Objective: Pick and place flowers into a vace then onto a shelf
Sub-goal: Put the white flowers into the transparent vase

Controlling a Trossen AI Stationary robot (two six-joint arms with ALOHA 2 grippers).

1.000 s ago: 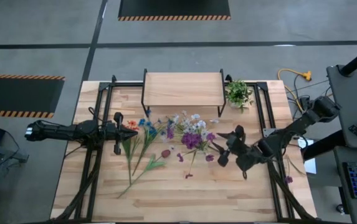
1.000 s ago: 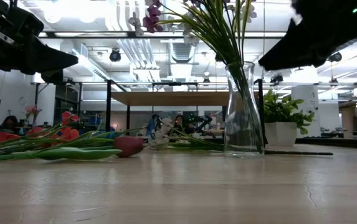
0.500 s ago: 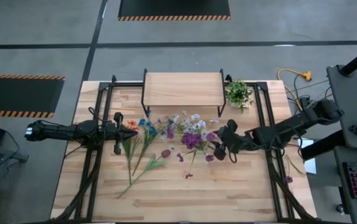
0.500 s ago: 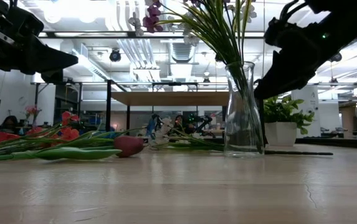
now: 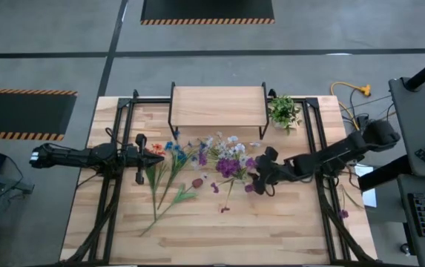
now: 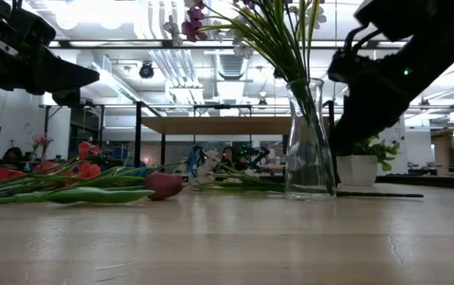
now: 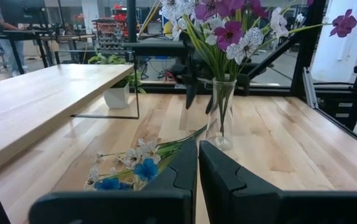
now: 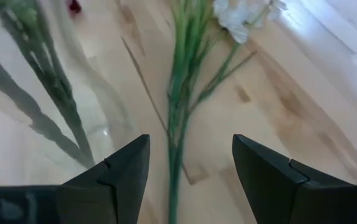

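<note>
The clear glass vase (image 6: 307, 142) stands upright on its base on the table, holding a bunch of purple and white flowers (image 5: 228, 165); it also shows in the left wrist view (image 7: 220, 115). Several loose flowers (image 5: 166, 172) lie flat on the table left of it, and a white-blossomed stem (image 8: 179, 118) lies by the vase. My right gripper (image 5: 260, 179) hangs open just right of the vase (image 8: 72, 93), its fingers on either side of that stem (image 8: 190, 180), above it. My left gripper (image 5: 139, 159) is shut and raised over the loose blossoms (image 7: 128, 171).
The low wooden shelf (image 5: 218, 106) on black legs stands at the table's far side, behind the vase (image 6: 219, 124). A small potted plant (image 5: 283, 111) sits to its right. A red tulip (image 5: 197, 182) lies on the table. Bare planks (image 5: 219, 233) stretch toward the near edge.
My right gripper has moved down and toward the table's left, from close beside the vase to lower beside it, staying open. The vase, flowers and left arm have kept still.
</note>
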